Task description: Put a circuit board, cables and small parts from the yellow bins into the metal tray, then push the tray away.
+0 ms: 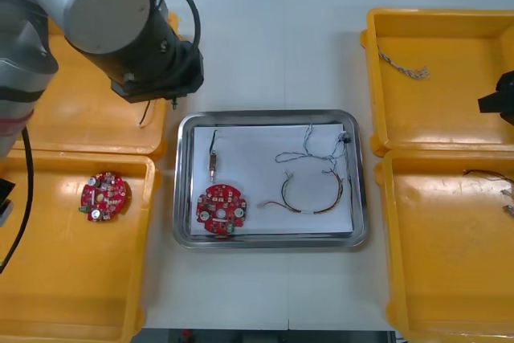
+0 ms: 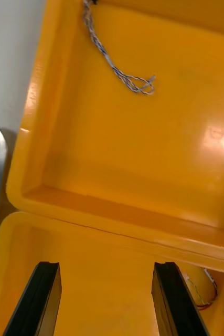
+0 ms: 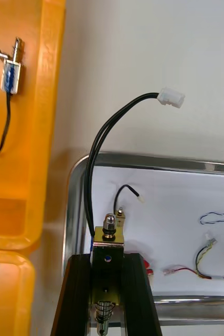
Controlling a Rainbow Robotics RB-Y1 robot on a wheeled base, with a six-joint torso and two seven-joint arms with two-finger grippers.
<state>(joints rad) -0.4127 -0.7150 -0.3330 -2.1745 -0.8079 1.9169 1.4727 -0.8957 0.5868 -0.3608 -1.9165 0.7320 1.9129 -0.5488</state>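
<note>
Tray (image 1: 265,116), mid-table (image 1: 265,38): one board (image 1: 222,208), one small part (image 1: 213,162), one blue-white cable (image 1: 309,150), one red-yellow cable (image 1: 317,202). Bins (image 1: 374,86), four: left near, one spare board (image 1: 104,196); right far, one twisted cable (image 1: 404,67). Left claw (image 3: 107,257) clenched on one black-cabled part (image 3: 109,231) over the tray's far-left corner. Right claw (image 2: 107,265) released above the right bins.

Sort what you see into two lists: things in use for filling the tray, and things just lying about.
In use: left gripper, shut on a small metal part by the metal tray's corner; in the tray, a circuit board, another part and cables.
Lying about: spare board, left bin; twisted cable, right bin; right gripper, open over the right bins.
</note>
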